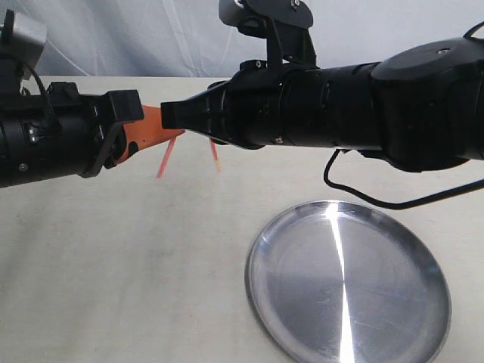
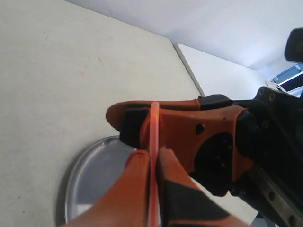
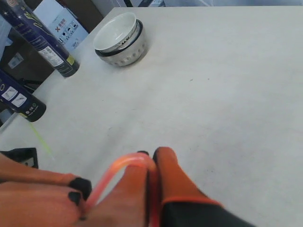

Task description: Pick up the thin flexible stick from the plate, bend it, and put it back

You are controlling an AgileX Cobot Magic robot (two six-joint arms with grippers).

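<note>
The thin flexible stick is held in the air between both grippers and curves in a tight red-orange arc between them. My right gripper is shut on one part of it, my left gripper on another, fingertips nearly touching. In the exterior view the two grippers meet above the table at upper left, left gripper against right gripper. The stick's two free ends hang down below them. The shiny silver plate lies empty on the table, below and to the right of the grippers.
A small white bowl stands on the table across from the grippers. Two dark cans stand at the table's edge and a box past it. A black cable hangs under the right arm above the plate.
</note>
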